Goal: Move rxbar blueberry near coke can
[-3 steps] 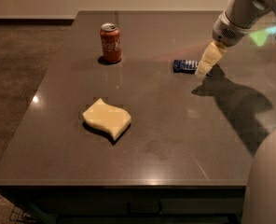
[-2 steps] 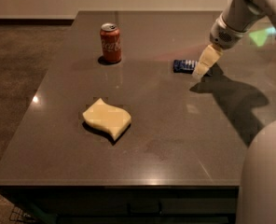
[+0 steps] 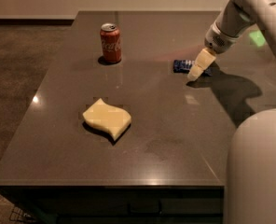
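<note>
Fingers (image 3: 199,63): pale cream pair, wide open but seen edge-on as a single tapering wedge with no gap showing; nothing is held between them.

Gripper (image 3: 192,76): right half of the table, angled down and to the left, tip low over the surface at the near right end of the rxbar blueberry. Whether the tip touches wrapper or tabletop cannot be told.

Arm (image 3: 236,17): white, entering from the upper right corner and sloping down to the gripper; casts a dark shadow (image 3: 236,90) on the table to the right of the tip.

Rxbar blueberry (image 3: 182,65): dark blue flat wrapper, lying flat on the tabletop, long side running left to right, right end partly covered by the fingers. Well apart from the coke can, to its right and slightly nearer the camera.

Coke can (image 3: 110,43): red, silver top, upright, far left part of the table.

Sponge (image 3: 107,118): pale yellow, wavy-edged, lying flat near the middle left, nearer the camera than the can.

Table (image 3: 175,129): dark grey, glossy.

Robot body (image 3: 258,171): white rounded form filling the lower right corner.
</note>
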`<move>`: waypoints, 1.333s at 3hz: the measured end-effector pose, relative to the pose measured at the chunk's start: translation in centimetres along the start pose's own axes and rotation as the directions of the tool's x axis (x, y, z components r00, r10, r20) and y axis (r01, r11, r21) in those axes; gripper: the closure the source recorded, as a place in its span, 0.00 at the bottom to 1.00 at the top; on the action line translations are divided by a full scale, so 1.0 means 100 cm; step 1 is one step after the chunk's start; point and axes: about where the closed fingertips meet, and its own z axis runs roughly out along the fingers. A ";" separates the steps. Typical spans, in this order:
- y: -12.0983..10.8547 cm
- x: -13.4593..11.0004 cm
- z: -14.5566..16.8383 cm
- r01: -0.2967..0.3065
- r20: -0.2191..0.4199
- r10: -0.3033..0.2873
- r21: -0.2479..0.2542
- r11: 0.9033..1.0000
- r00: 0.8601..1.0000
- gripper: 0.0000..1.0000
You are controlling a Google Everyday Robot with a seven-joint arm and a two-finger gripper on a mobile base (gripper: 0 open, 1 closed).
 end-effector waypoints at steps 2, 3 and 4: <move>-0.004 0.001 0.012 -0.004 0.010 0.004 -0.021 1.000 1.000 0.18; -0.002 -0.003 0.008 0.003 0.030 -0.002 -0.030 1.000 1.000 0.41; -0.001 -0.005 0.003 0.003 0.047 -0.001 -0.038 0.999 0.999 0.65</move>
